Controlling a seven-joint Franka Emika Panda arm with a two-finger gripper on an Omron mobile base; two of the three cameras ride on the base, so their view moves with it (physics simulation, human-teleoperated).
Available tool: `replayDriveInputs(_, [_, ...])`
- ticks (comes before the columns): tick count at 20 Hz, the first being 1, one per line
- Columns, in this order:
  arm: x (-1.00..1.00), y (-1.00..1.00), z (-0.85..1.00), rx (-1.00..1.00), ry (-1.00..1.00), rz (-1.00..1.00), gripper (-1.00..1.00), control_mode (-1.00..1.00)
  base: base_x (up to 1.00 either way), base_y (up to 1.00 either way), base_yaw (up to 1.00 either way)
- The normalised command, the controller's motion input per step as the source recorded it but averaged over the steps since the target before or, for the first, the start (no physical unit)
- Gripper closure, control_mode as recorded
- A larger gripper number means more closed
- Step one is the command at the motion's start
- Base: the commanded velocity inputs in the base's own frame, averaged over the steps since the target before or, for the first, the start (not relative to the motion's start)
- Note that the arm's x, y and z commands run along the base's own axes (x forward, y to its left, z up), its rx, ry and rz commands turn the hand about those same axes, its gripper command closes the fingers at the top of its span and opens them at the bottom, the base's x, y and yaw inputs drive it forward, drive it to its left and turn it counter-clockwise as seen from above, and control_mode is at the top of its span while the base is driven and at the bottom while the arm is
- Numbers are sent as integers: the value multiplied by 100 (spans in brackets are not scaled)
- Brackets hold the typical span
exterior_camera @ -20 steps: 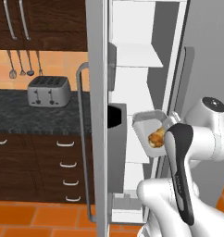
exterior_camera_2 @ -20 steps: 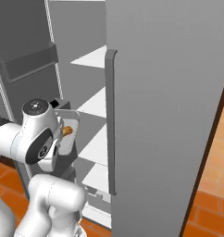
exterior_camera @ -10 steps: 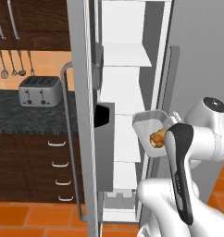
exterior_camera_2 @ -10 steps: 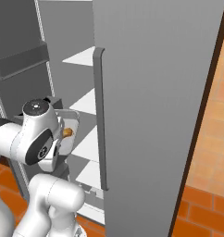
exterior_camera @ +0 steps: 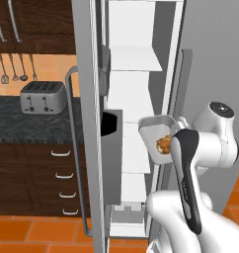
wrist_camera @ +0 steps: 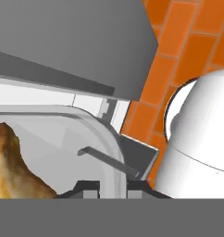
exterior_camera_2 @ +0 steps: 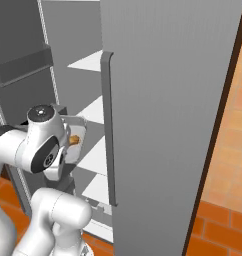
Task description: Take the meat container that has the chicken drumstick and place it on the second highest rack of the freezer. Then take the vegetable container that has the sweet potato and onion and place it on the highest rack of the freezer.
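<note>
One meat container (wrist_camera: 86,139) rim clamped btwn gripper (wrist_camera: 113,187) tips.

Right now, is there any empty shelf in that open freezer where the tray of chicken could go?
Yes. In the left base view the white shelves of the freezer look bare, between its open door and the grey handle on the right. It is bare lower down too, and the gripper grips the meat container holding the chicken drumstick.

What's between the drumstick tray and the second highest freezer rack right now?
Nothing visible. The freezer stands open, and the meat container with the chicken drumstick, pinched at its rim by the gripper, hangs in front of the shelves. The second highest rack looks bare.
</note>
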Motion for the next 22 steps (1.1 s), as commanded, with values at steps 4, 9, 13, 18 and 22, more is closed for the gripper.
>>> replayDriveInputs(4, [61,23,0,1,0,0,100,-100,0,0,0])
replayDriveInputs(9, [34,1,0,2,0,-4,100,-100,0,0,0])
replayDriveInputs(13, [34,0,3,5,0,-5,100,-100,0,0,0])
replayDriveInputs(18, [29,0,0,2,0,-1,100,-100,0,0,0])
replayDriveInputs(22, [21,2,0,0,-6,7,100,-100,0,0,0])
